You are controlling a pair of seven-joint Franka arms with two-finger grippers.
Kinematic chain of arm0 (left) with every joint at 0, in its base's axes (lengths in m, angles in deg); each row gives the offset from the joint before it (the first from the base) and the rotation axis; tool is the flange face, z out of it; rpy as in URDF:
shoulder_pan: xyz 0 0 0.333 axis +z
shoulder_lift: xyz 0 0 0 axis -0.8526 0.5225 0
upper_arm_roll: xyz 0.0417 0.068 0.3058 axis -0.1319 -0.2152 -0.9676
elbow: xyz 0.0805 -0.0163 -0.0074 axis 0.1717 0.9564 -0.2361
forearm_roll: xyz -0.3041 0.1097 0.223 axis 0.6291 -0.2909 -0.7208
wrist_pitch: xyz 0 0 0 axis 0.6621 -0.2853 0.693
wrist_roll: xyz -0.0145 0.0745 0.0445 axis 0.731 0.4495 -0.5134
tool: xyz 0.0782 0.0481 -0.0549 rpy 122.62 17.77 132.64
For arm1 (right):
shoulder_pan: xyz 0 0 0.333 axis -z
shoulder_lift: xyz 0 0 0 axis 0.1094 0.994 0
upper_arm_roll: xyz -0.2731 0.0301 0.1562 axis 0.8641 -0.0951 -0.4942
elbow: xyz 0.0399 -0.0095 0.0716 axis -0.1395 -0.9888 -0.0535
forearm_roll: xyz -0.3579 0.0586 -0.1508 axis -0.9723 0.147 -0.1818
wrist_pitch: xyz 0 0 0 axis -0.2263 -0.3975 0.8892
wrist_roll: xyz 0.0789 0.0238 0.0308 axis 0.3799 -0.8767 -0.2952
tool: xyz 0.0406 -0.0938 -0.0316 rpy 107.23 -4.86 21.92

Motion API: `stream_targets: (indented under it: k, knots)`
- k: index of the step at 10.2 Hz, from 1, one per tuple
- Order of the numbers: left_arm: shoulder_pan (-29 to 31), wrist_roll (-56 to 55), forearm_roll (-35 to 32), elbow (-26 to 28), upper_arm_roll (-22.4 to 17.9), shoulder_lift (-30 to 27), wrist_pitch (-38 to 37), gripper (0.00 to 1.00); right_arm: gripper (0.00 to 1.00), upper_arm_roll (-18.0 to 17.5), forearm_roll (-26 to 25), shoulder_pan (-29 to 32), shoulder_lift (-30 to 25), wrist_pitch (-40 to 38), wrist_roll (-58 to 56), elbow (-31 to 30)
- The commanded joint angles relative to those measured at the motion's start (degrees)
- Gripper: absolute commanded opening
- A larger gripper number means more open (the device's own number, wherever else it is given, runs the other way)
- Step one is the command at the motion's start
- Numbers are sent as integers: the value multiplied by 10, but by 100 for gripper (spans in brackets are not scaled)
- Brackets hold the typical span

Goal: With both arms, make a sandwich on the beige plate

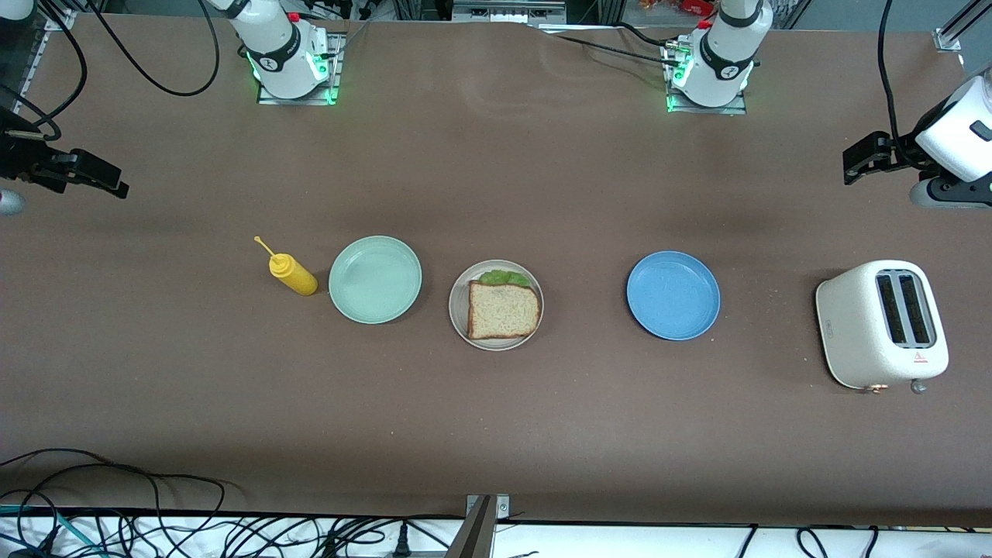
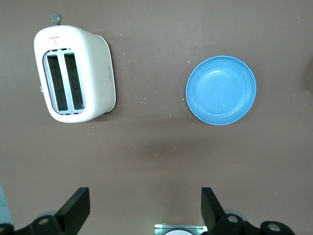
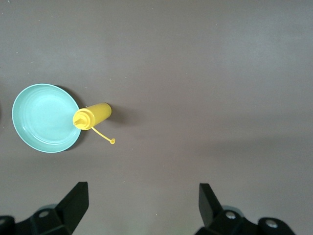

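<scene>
The sandwich sits on the beige plate (image 1: 459, 314) at the middle of the table. Its top bread slice (image 1: 502, 310) is square and tan with a darker crust. Green lettuce (image 1: 504, 277) sticks out from under the slice's edge farther from the front camera. My right gripper (image 1: 108, 182) hangs open and empty over bare table at the right arm's end; it also shows in the right wrist view (image 3: 143, 193). My left gripper (image 1: 856, 164) hangs open and empty over bare table at the left arm's end; it also shows in the left wrist view (image 2: 145, 196). Both arms are drawn well away from the plate.
A mint green plate (image 1: 375, 279) (image 3: 45, 118) and a yellow squeeze bottle (image 1: 292, 273) (image 3: 92, 116) stand beside the beige plate toward the right arm's end. A blue plate (image 1: 673, 295) (image 2: 221, 90) and a white toaster (image 1: 881, 323) (image 2: 73, 73) stand toward the left arm's end.
</scene>
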Motion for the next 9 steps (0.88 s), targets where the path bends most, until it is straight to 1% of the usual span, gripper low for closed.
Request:
stream_targets:
  k: [1,6,9]
  knots:
    - [-4,4,12,-16,-1,20,-11,100,100,-6,-9,5,-2,-1,9,8]
    - [1,4,42,-16,-2,25,-10,100,100,-7,-8,5,-4,-1,5,13]
    - [4,7,45,-16,-2,25,-10,100,100,-9,-8,2,-3,-2,-1,18]
